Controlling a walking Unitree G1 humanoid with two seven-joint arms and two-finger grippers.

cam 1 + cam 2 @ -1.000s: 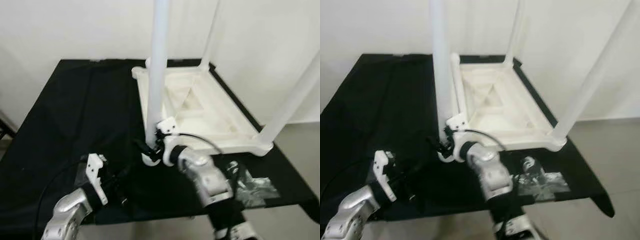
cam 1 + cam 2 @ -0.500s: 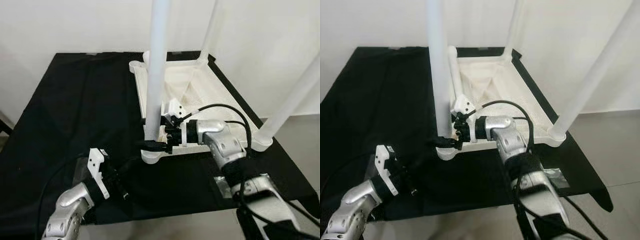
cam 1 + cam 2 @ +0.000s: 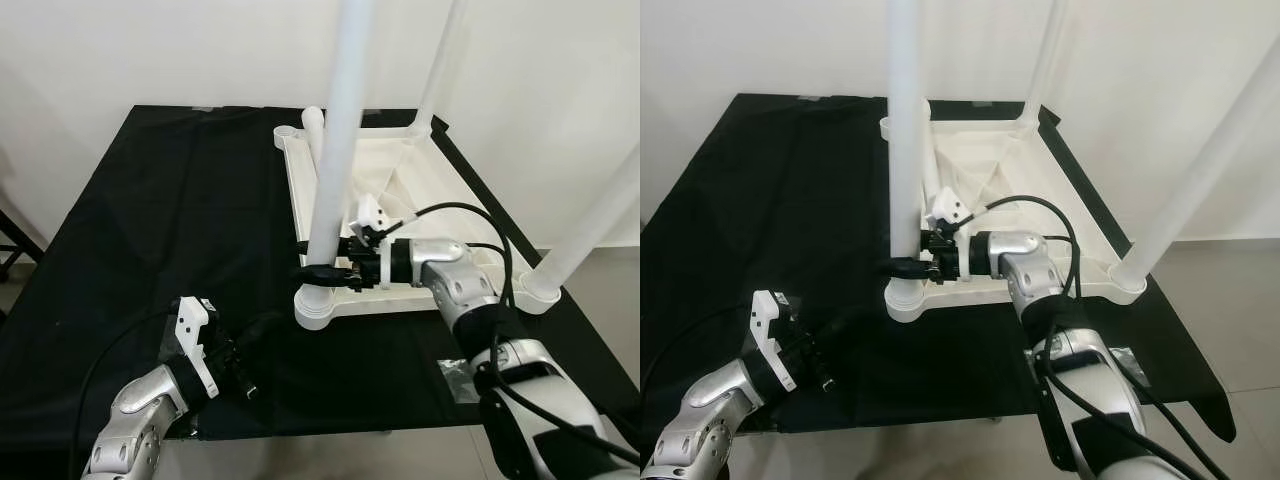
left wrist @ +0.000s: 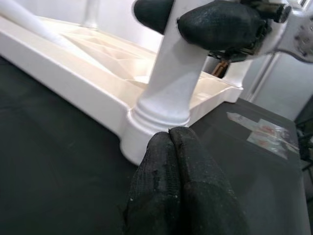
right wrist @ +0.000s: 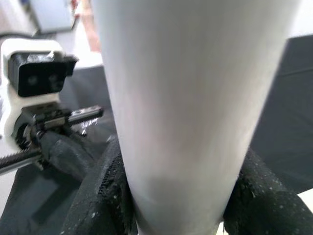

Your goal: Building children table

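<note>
Upside down on the black cloth [image 3: 150,200], the table [image 3: 420,190] lay with its underside up, three legs already standing and a fourth corner socket [image 3: 287,133] still bare. Beside that socket a loose leg [image 3: 313,125] lay along the frame's edge. The right gripper [image 3: 318,271] held the near leg [image 3: 338,150] low, fingers [image 5: 254,196] clamped either side of it just above its socket. The left gripper [image 4: 178,186] hung above the cloth just short of that corner, fingers pressed together on nothing. A plastic bag [image 3: 462,367] lay near the cloth's front edge.

By its look the table was hollow plastic: light, stiff and smooth. The round legs would likely slip under a loose pinch, so gripping low near the socket seemed soundest. A hold high on a leg would likely lever the light frame about.
</note>
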